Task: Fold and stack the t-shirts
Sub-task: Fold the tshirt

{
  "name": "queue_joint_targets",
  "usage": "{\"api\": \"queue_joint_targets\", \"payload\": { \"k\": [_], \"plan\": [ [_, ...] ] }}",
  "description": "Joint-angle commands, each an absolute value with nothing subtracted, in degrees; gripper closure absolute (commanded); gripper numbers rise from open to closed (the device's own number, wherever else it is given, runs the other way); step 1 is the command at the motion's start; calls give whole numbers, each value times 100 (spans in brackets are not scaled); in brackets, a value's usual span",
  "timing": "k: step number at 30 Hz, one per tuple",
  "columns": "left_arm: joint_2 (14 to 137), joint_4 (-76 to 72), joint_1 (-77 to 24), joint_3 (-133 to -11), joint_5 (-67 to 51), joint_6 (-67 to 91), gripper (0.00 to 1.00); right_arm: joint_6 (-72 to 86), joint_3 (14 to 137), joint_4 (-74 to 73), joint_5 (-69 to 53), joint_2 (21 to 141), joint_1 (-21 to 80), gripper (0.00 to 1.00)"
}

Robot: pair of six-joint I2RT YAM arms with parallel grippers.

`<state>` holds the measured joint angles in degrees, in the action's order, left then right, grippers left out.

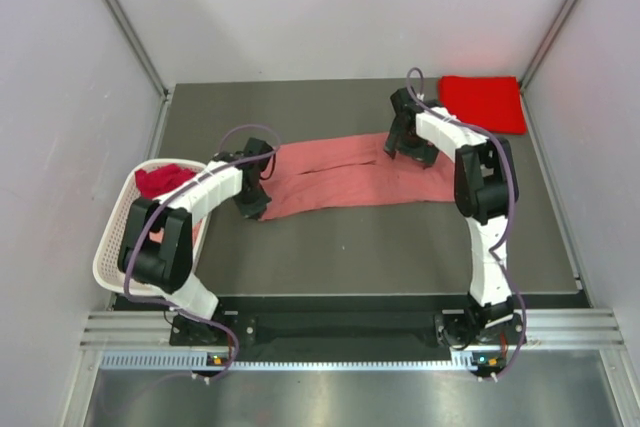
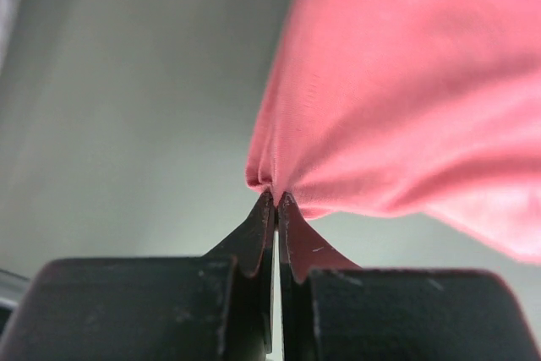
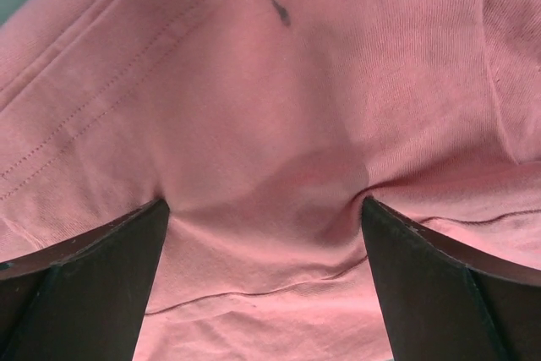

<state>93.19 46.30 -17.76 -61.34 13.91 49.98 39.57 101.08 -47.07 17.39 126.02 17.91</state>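
Two pincers are on the one salmon-pink soft cloth t-shirt (image 1: 330,179), which lies as a long, half-folded band across the middle of the dark grey table (image 1: 380,247). The left pincer (image 2: 276,199) is clamped tight on a bunched corner at the band's left end. The right pincer (image 3: 264,205) stands wide apart near the right end, both tips pressed into the cloth, a pucker between them but nothing gripped yet. To my eye it should close on that pucker, catching every layer, before either arm lifts. Then both ought to rise level and travel together, keeping the band taut so the fold lands square; a lopsided pull would drag it crooked. The folded bright red t-shirt (image 1: 485,102) sits in the far right corner, well apart, and is likely the stack. A dark crimson t-shirt (image 1: 163,179) lies in the white slotted plastic basket (image 1: 112,247) at left.
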Motion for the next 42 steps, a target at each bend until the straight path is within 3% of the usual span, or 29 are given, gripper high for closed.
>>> {"api": "queue_joint_targets", "payload": {
  "k": [1, 8, 21, 34, 38, 42],
  "plan": [
    [8921, 5027, -2300, -5986, 1283, 5176, 100, 3771, 10336, -4360, 1810, 12762, 2091, 3],
    [8614, 5168, -3392, -5451, 1161, 5598, 100, 3516, 10397, -4113, 1837, 12919, 2390, 3],
    [6620, 5195, -4419, -3938, 573, 6319, 100, 3314, 11171, -3728, 1196, 13614, 3146, 3],
    [6600, 4518, -6354, -3990, 255, 6750, 94, 2331, 12515, -3366, 1266, 14510, 3077, 3],
    [6829, 4386, -6618, -4192, 237, 6689, 81, 2180, 12735, -3112, 1090, 14660, 2892, 3],
    [7022, 4631, -6627, -4911, 683, 6250, 50, 2162, 13034, -3365, 967, 14547, 2699, 3]
  ]
}}
